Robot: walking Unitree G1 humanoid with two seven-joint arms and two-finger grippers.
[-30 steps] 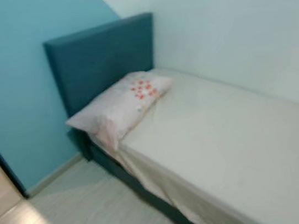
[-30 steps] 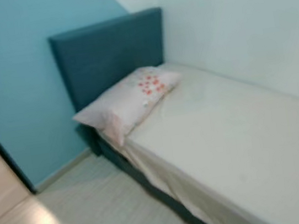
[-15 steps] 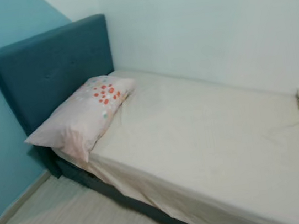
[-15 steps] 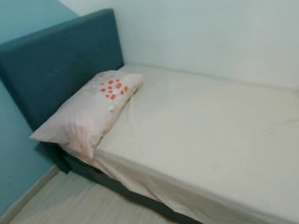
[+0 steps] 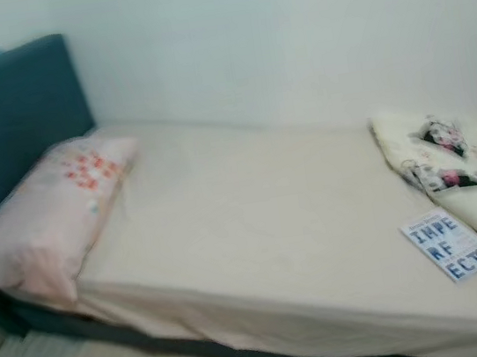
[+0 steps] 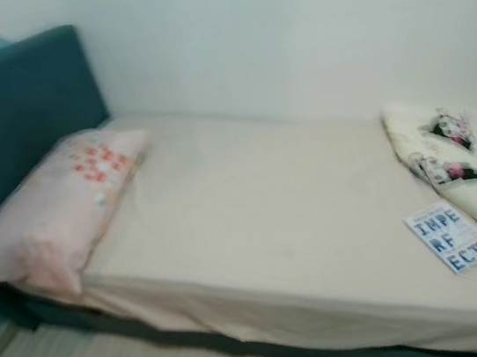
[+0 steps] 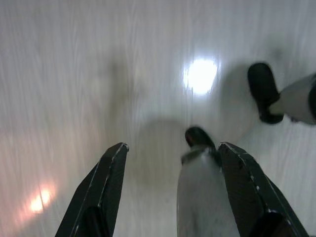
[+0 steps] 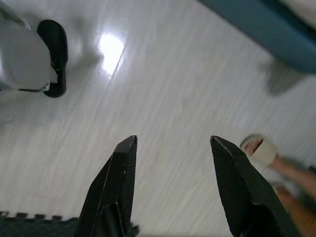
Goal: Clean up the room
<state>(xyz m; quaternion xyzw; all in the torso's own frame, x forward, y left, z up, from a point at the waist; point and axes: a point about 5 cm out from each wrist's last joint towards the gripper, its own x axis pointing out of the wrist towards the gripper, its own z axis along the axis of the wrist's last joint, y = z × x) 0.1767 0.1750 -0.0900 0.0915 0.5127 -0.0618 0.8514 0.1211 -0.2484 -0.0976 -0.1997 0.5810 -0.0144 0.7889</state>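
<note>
Sweep of the head camera rightward has brought a blue-lettered white booklet [image 5: 450, 246] and a folded cartoon-print cream blanket [image 5: 456, 167] on the cream-sheeted bed [image 5: 255, 229] into sight as likely things to be tidied, while the left claw [image 7: 173, 165] and right claw [image 8: 170, 158] are hung wide open and empty over the pale wood-grain floor [image 8: 163, 84].

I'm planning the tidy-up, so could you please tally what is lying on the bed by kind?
Pillow: 1
Book: 1
Patterned blanket: 1
Total: 3

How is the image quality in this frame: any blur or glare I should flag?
Both eye views are softly blurred; the book title and pillow print smear. The left wrist view has streaky floor blur and a bright glare spot beyond the open left pincer. The right wrist view shows similar glare, with a blurred foot in a slipper by the open right pincer.
</note>
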